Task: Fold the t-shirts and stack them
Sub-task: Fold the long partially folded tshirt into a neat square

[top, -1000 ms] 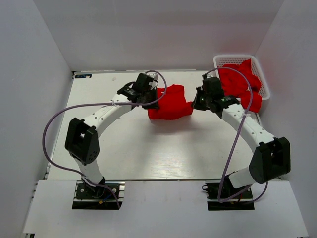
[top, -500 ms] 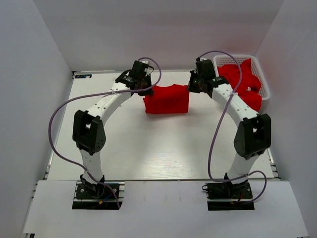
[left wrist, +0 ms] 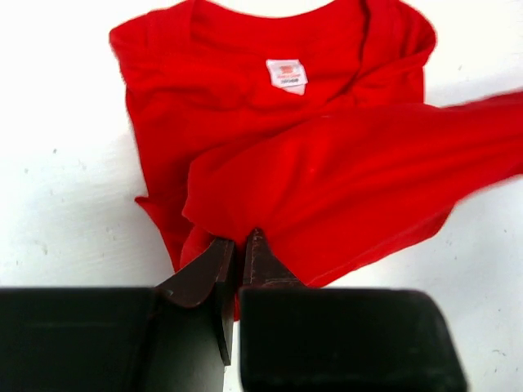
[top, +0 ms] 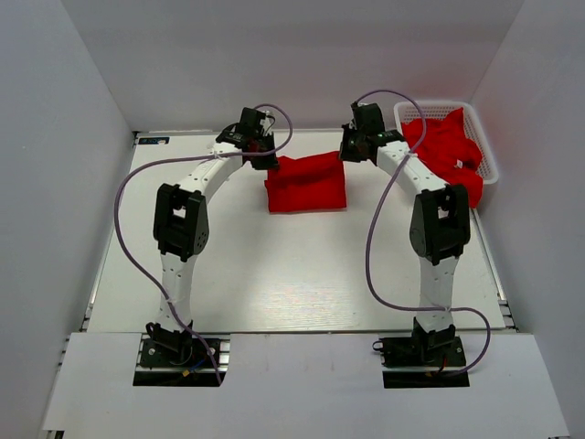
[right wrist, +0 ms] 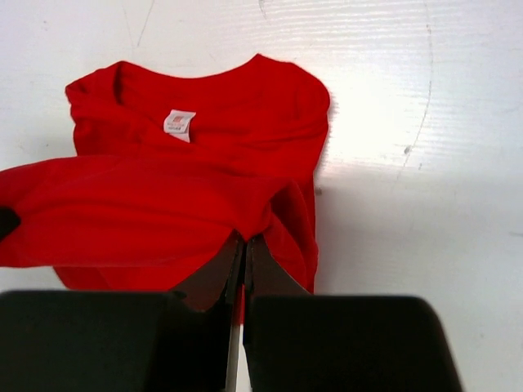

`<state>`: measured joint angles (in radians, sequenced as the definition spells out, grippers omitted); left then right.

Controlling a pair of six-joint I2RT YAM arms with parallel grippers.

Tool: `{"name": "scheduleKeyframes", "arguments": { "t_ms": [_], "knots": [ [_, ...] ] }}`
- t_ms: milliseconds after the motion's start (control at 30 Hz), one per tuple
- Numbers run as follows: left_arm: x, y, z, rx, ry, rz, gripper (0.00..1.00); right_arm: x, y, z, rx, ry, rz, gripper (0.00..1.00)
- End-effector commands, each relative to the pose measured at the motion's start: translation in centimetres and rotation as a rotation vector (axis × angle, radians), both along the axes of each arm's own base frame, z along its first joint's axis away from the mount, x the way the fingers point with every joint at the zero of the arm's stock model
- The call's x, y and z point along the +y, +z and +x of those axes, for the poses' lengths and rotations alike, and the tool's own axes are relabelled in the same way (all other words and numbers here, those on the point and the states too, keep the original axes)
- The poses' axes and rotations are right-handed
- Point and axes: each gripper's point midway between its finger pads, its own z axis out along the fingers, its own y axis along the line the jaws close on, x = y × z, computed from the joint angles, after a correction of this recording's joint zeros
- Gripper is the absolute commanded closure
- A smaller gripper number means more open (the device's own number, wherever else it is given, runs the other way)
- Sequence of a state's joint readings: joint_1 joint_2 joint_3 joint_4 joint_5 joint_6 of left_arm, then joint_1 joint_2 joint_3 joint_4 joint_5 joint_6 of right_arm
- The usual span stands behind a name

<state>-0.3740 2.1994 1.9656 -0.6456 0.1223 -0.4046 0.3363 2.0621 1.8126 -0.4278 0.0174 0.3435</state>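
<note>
Cloth pinched tight by left gripper (top: 265, 162) and right gripper (top: 345, 154) has been drawn forward, spreading the shirt (top: 306, 189) for folding.

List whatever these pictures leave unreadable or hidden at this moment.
- Top external: how many red cloth t-shirts lie heaped in the white plastic lattice basket; they bunch together and the right arm covers part.
- Left wrist: the raised edge of the red short-sleeved t-shirt on the table blurs and runs off the right border.
- Wrist views: small white label print, too small.
- Top external: left end effector and right end effector fingertips, under their wrists.
</note>
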Motion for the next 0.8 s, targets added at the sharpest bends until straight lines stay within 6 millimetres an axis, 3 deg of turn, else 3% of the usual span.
{"name": "scheduleKeyframes", "arguments": {
  "t_ms": [0, 100, 167, 200, 233, 267, 300, 367, 433, 467, 500, 533, 600, 633, 667, 700, 733, 767],
  "knots": [
    [0.1, 2.7, 1.5, -0.099, -0.052, -0.035, 1.0, -0.8, 1.9, 3.1, -0.104, -0.006, 0.005, 1.0],
    [0.0, 2.4, 2.4, -0.124, -0.07, -0.055, 0.98, -1.0, 1.0, 4.1, -0.107, -0.024, 0.006, 1.0],
    [-0.2, 1.6, 3.1, -0.132, -0.091, -0.073, 0.87, -1.1, 0.4, 4.8, -0.114, -0.041, 0.016, 1.0],
    [-0.3, 2.1, 3.5, -0.151, -0.099, -0.071, 0.44, -1.1, 0.5, 5.2, -0.128, -0.046, 0.022, 0.95],
    [0.1, 1.5, 4.2, -0.149, -0.088, -0.069, 0.34, -1.2, 0.4, 5.9, -0.142, -0.051, 0.028, 0.84],
    [0.1, 1.3, 4.1, -0.13, -0.088, -0.064, 0.29, -1.2, 0.9, 6.4, -0.161, -0.048, 0.035, 0.65],
    [-0.1, 2.6, 4.8, -0.154, -0.088, -0.071, 0.03, -0.8, 0.8, 6.7, -0.166, -0.03, 0.038, 0.12],
    [1.3, 3.4, 5.5, -0.172, -0.072, -0.053, 0.0, -0.3, 2.4, 7.1, -0.189, 0.007, 0.069, 0.1],
    [1.5, 4.4, 5.2, -0.189, -0.078, -0.05, 0.0, -0.1, 3.1, 6.4, -0.19, 0.047, 0.061, 0.1],
    [2.9, 5.1, 4.9, -0.202, -0.054, -0.024, 0.0, -0.3, 2.3, 5.7, -0.171, 0.054, 0.048, 0.1],
    [3.2, 5.7, 4.6, -0.212, -0.045, -0.018, 0.0, -0.6, 4.4, 5.2, -0.207, 0.06, 0.046, 0.1],
    [3.3, 6.0, 4.2, -0.223, -0.053, -0.012, 0.0, -0.9, 3.7, 4.6, -0.193, 0.064, 0.031, 0.1],
    [4.4, 6.7, 2.8, -0.233, -0.053, -0.002, 0.0, -1.3, 5.3, 3.0, -0.216, 0.082, 0.019, 0.1],
    [4.5, 6.8, 2.3, -0.235, -0.054, -0.002, 0.0, -1.3, 4.1, 2.0, -0.19, 0.114, 0.003, 0.1],
    [4.8, 5.6, 1.3, -0.202, -0.055, 0.006, 0.0, -1.2, 4.8, 1.3, -0.199, 0.129, 0.003, 0.1],
    [4.9, 5.4, 0.7, -0.193, -0.055, 0.009, 0.0, -0.9, 3.0, -0.2, -0.156, 0.166, 0.002, 0.1],
    [5.1, 5.4, 0.2, -0.187, -0.055, 0.01, 0.0, -0.2, 3.9, -1.3, -0.167, 0.22, 0.023, 0.1],
    [5.5, 5.0, -1.2, -0.167, -0.056, 0.015, 0.0, 0.5, 3.5, -1.8, -0.157, 0.243, 0.037, 0.1]
  ]
}}
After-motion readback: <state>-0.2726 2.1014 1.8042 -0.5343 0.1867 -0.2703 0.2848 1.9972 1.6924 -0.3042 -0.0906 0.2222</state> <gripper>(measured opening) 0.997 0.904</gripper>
